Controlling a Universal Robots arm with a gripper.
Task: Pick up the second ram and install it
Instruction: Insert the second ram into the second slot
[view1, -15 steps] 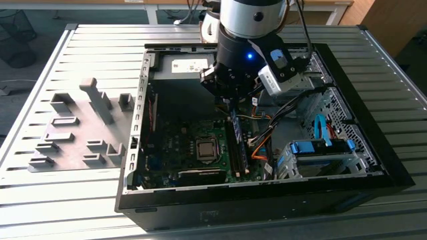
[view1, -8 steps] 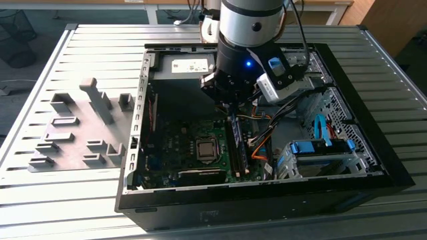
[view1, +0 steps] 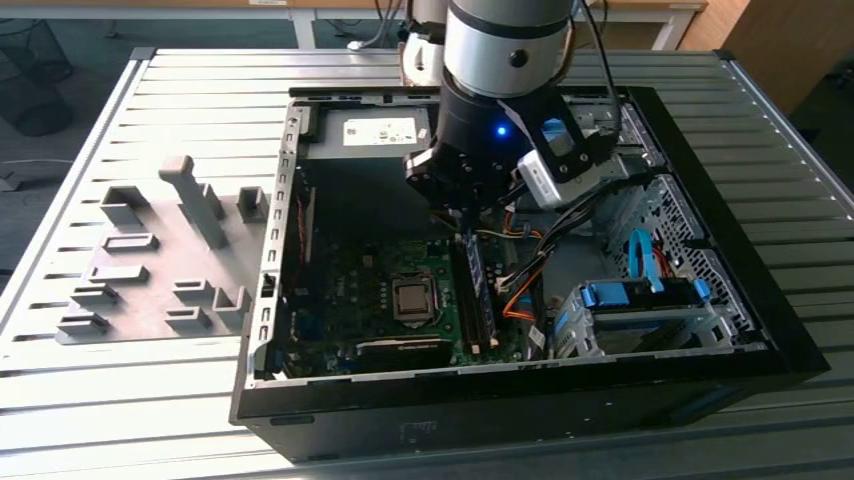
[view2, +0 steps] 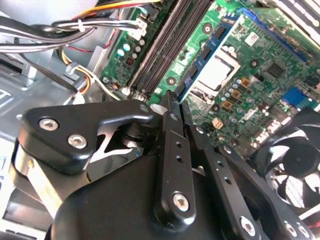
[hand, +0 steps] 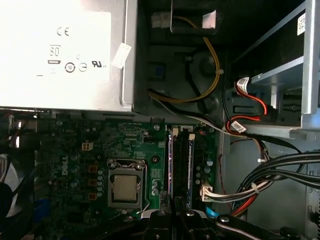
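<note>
The counter (view1: 160, 400) is a ribbed metal top, and the open computer case (view1: 747, 330) lies flat across its middle so the motherboard (view1: 360, 275) faces up, within reach of an arm working from above. Toward the counter's edge on the exterior view's left sits a grey holder tray (view1: 147, 275) of upright blocks, apparently there to stand parts on edge for picking; I can make out no stick in it.

The arm (view1: 501, 60) comes straight down into the case, bringing the gripper (view2: 176, 107) above the far end of the memory slots (hand: 181, 165), which run beside the processor socket (hand: 124, 187). That vertical approach suits pressing a stick down into a slot.

The fingers (view2: 170, 145) stand close together, almost touching. The second ram (view1: 477, 295) is pinched between them, not seated in the slots beneath; the second wrist view shows a blue stick with black chips at the fingertips, outside the dark slots.
</note>
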